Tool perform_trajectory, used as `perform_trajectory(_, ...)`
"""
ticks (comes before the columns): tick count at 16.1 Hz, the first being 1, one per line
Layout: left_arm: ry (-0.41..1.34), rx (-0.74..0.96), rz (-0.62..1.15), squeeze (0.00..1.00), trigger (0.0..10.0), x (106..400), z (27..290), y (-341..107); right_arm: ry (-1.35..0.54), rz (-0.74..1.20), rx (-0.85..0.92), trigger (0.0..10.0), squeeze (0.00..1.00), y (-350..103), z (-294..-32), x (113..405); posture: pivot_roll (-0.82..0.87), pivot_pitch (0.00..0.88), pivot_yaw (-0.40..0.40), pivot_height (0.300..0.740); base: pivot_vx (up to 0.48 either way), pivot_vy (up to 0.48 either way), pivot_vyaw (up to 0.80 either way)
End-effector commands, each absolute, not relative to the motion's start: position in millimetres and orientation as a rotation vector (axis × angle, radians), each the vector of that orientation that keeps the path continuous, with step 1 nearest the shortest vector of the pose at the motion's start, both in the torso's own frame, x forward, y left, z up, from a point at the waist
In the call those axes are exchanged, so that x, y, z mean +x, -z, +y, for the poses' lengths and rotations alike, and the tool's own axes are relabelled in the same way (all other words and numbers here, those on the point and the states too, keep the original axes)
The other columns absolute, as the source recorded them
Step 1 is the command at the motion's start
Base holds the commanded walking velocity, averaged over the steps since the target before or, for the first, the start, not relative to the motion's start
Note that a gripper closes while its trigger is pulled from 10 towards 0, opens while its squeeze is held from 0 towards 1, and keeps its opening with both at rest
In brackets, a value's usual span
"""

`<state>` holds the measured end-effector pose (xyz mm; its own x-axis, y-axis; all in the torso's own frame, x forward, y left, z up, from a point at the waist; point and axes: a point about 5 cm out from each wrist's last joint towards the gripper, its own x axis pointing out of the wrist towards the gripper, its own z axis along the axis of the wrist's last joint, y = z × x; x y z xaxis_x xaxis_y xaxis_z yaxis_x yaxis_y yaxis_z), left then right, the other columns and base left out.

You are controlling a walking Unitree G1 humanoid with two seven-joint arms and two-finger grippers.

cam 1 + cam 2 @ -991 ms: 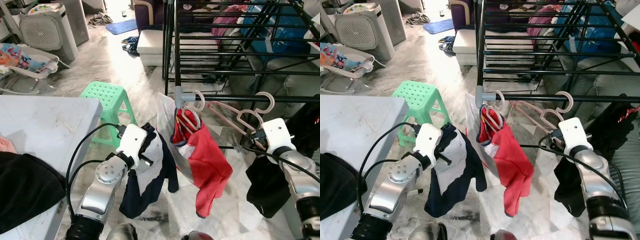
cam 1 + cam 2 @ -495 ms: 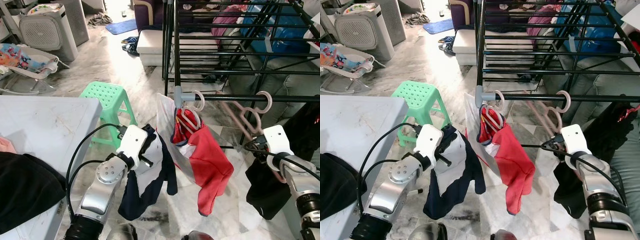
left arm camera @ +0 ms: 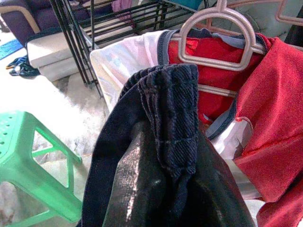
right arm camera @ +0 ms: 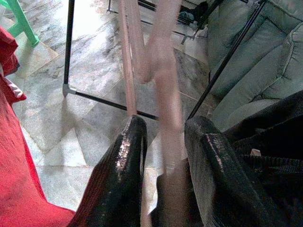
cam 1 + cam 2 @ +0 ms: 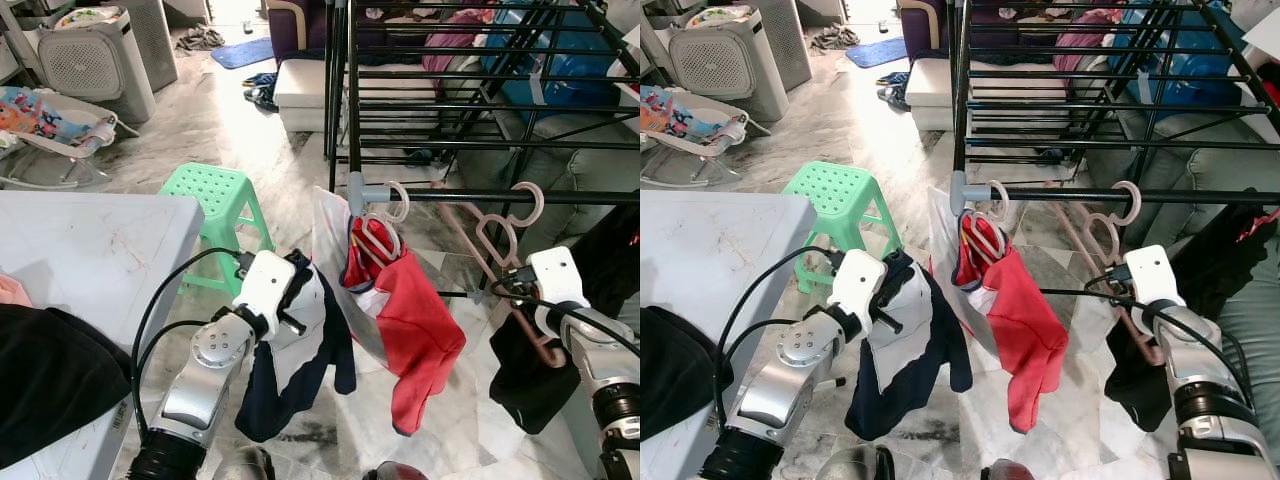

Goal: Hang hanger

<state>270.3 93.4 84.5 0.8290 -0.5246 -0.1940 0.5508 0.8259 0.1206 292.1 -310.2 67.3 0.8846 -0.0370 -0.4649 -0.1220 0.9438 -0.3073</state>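
Observation:
A pink hanger hooks over the black front rail of the drying rack and slopes steeply down to a black garment. My right gripper is at the hanger's middle. It is open, and its fingers straddle the blurred pink bar without pinching it. My left gripper is shut on a navy and white garment, which drapes over its fingers, left of a red shirt on a grey hanger hooked to the same rail.
A green stool stands just beyond my left arm. The grey table at the left carries a black cloth. A grey sofa lies behind the rack on the right. An air purifier and a baby bouncer are far left.
The pink hanger has swung from a flat spread along the rail to a steep hang from its hook. My right wrist dropped slightly. The left arm has stayed put.

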Motion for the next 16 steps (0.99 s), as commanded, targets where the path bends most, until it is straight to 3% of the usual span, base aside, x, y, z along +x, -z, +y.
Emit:
perform_trajectory(1,0.592,0.196,0.135,0.0,10.0,272.2,90.7,-90.2,-0.033,0.461,-0.328,0.0,0.0,-71.7,-310.2,296.2,-0.02,0.033,0.038,0.74,0.0,0.0,0.0)
perform_trajectory(8,0.6,0.204,0.142,0.0,10.0,271.0,90.5,-88.5,-0.001,0.427,-0.306,0.0,0.0,-71.9,-306.5,296.8,-0.03,0.026,0.038,0.74,0.0,0.0,0.0)
perform_trajectory(14,0.594,0.198,0.149,0.0,10.0,271.5,91.3,-86.8,0.131,0.299,-0.118,0.0,0.0,-74.5,-286.6,298.7,-0.03,0.028,0.046,0.74,0.0,0.0,0.0)
perform_trajectory(15,0.591,0.193,0.147,0.0,10.0,272.0,91.4,-86.9,0.155,0.278,-0.062,0.7,0.0,-75.9,-281.5,300.6,-0.03,0.028,0.046,0.74,0.0,0.0,0.0)
perform_trajectory(16,0.592,0.193,0.138,0.0,10.0,272.5,91.0,-87.9,0.15,0.265,-0.089,7.6,0.0,-77.9,-273.7,301.7,-0.03,0.028,0.046,0.74,0.0,0.0,0.0)
